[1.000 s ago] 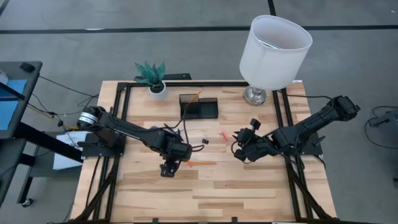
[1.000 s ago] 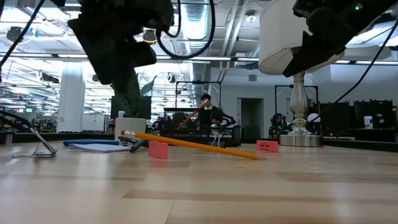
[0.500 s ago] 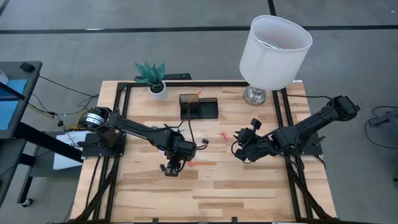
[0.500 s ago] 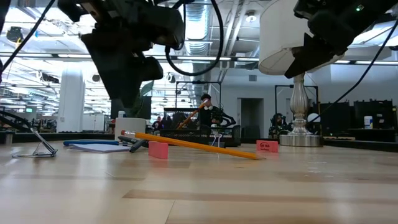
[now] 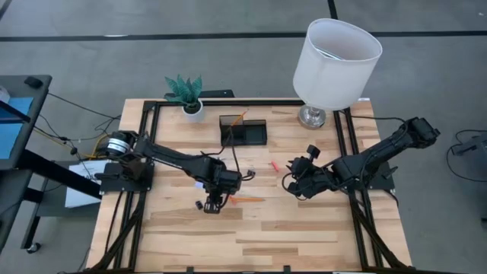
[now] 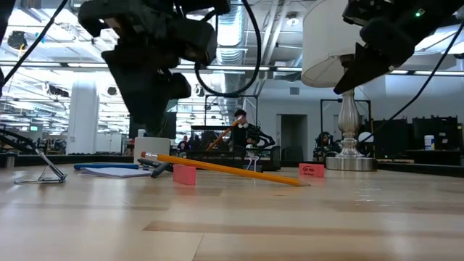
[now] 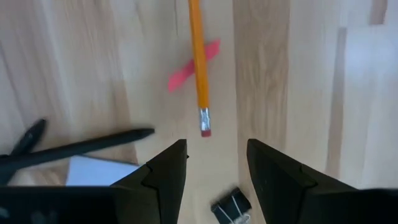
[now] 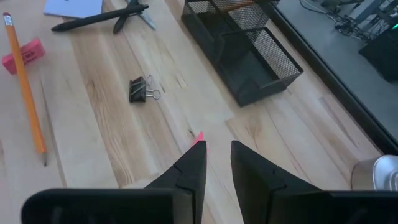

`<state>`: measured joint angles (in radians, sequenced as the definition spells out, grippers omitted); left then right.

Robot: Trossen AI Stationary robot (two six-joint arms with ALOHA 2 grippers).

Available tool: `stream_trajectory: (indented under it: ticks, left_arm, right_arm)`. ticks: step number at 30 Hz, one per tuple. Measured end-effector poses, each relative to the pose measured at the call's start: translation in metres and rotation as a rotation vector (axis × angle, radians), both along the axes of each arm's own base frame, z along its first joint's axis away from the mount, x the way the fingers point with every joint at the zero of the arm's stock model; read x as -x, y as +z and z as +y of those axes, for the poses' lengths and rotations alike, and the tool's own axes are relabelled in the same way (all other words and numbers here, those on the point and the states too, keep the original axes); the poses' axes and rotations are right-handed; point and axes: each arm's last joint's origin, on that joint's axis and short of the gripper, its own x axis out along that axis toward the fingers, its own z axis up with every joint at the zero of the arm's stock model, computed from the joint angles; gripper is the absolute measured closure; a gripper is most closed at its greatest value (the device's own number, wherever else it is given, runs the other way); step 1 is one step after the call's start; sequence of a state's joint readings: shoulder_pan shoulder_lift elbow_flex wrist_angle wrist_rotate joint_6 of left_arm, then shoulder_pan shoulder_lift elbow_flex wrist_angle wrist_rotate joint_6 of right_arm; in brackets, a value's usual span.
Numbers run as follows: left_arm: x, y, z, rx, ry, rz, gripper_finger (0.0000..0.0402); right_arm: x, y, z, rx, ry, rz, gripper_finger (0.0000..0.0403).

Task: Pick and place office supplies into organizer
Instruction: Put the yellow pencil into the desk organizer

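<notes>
A: Which bodies dominate the field?
B: The wooden counter [image 5: 304, 236], then the white lamp [image 5: 335, 57] at its far right corner, standing on a metal base. Two dark arms reach inward from the counter's left and right edges.

A: And the hands?
B: The left hand [image 7: 214, 163] hangs above the middle of the counter, slightly left. Its fingers [image 7: 163, 171] stand partly apart with a black binder clip on the wood showing between them, gripping nothing. The right hand [image 8: 217, 163] hangs to the right of centre; its fingers stand close together with a narrow gap, and nothing is held there either.

A: Where is the organizer?
B: The black mesh organizer [image 5: 243, 130] sits at the far middle of the counter, with an orange pen [image 5: 242, 116] leaning out of its taller section. A white pot with a green plant [image 5: 187, 94] stands to its left.

A: And the loose supplies?
B: An orange pencil [image 7: 198, 59] lies across the middle of the counter. Its eraser end is just ahead of the left fingers, and its shaft crosses over a pink eraser [image 7: 193, 65]. A black pen [image 7: 87, 144] and a pale note pad [image 7: 102, 170] lie just beside the left hand. A black binder clip [image 8: 138, 89] rests between the pencil and the organizer, and a second pink eraser [image 6: 311, 170] lies farther right.
</notes>
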<state>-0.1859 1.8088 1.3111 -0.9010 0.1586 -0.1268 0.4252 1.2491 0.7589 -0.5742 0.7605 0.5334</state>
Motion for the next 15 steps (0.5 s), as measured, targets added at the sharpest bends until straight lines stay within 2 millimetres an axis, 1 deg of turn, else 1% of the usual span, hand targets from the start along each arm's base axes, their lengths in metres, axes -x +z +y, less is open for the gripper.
stream_trajectory:
  ticks: [5,13,15]
  left_arm:
    - [-0.006,-0.012,-0.002,0.041,-0.019,0.03,0.0241]
    - [-0.008,-0.012,0.002,0.054,-0.029,0.018,0.0241]
    - [-0.009,-0.015,0.002,0.056,-0.029,0.022,0.0241]
  right_arm:
    - [0.0,0.0,0.0,0.0,0.0,0.0,0.0336]
    - [0.0,0.0,0.0,0.001,0.001,0.003,0.0336]
    - [0.0,0.0,0.0,0.001,0.001,0.002,0.0336]
